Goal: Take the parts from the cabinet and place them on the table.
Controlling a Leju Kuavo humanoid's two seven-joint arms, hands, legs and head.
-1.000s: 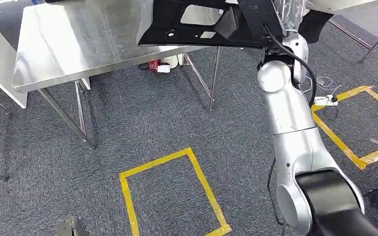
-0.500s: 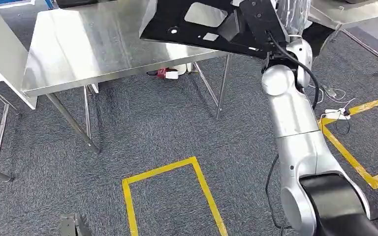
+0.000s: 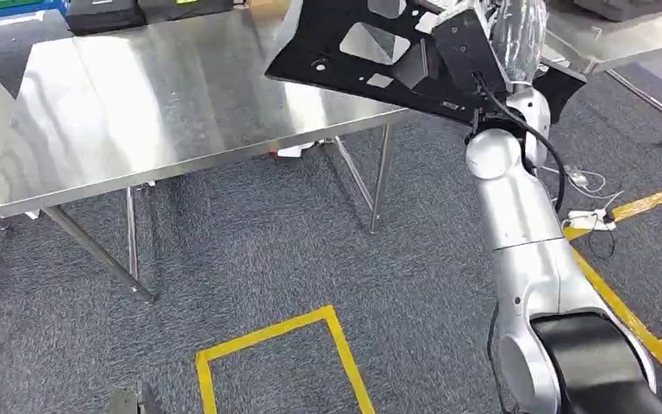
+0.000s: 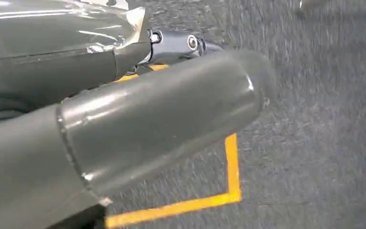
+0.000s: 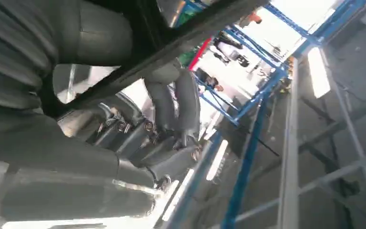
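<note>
— One part (image 3: pixel 371 53) is up in our right hand (image 5: pixel 124 114), a flat black panel with cut-outs, its fingers (image 5: pixel 181 105) clamped round a bar of it. It hangs tilted above the near right corner of the bench (image 3: pixel 155 95), not touching the steel.

— Then we should carry it further in over the bench before lowering, so no edge overhangs. We level it first, set it flat, and only then let go.

— And our left hand (image 4: pixel 124 133)?

— It hangs over the carpet by the yellow tape (image 4: pixel 231 162); whether its fingers are apart or together, we cannot tell.
</note>
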